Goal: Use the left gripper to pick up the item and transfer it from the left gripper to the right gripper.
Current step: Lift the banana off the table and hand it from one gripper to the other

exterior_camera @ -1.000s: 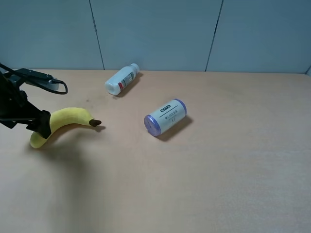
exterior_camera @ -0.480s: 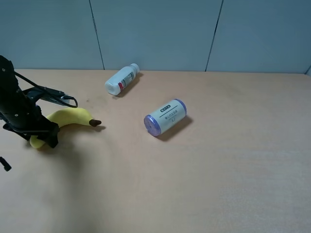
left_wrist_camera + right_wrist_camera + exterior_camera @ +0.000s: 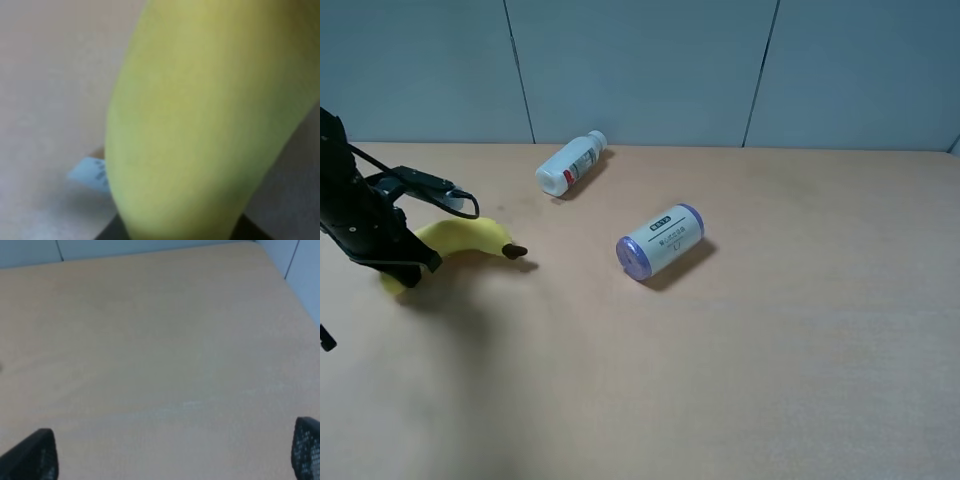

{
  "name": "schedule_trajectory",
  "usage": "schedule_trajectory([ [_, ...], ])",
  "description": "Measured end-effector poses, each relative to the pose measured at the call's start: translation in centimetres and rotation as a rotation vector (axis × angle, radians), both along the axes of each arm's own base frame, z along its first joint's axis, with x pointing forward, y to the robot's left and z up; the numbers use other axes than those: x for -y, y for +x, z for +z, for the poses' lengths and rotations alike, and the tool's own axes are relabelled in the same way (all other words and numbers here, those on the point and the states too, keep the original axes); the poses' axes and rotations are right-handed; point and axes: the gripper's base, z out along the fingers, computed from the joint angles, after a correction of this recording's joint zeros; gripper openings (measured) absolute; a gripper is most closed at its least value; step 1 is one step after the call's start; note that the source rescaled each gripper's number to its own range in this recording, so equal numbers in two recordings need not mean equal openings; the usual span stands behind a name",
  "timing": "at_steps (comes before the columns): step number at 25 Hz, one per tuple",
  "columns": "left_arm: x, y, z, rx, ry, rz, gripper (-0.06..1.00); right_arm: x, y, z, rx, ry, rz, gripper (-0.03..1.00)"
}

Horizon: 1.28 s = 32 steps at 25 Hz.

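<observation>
While left gripper (image 3: 408,268) sits clamped on the banana (image 3: 470,238) at its blunt end, overhead cam shows it low on the table (image 3: 770,350), left side; lift not yet done.

L wrist: yellow skin fills view, jaw tips just showing at bottom edge.

R wrist: right gripper (image 3: 170,452) wide, empty. Handover left to do.

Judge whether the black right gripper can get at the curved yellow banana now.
Probably not yet: the right gripper hangs open over the table, outside the high view; the banana is far left, in the shut left gripper.
</observation>
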Motion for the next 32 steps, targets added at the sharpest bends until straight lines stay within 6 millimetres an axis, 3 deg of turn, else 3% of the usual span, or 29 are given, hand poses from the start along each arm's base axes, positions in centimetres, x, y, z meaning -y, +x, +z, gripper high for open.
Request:
schedule_trajectory([
  [9, 0.0, -0.3, 8.2, 0.132, 0.003, -0.022, 0.00, 0.0, 0.0, 0.0, 0.000, 0.000, 0.000, 1.00],
  [14, 1.8, -1.7, 11.8, 0.189, 0.008, -0.132, 0.00, 0.0, 0.0, 0.0, 0.000, 0.000, 0.000, 1.00],
  [25, 11.0, -4.6, 12.4, 0.189, -0.015, -0.523, 0.00, -0.1, 0.0, 0.0, 0.000, 0.006, 0.004, 1.00],
  [32, 15.4, -6.6, 12.5, 0.237, -0.051, -0.688, 0.00, -1.0, 0.8, 0.1, -0.038, 0.034, 0.111, 1.00],
])
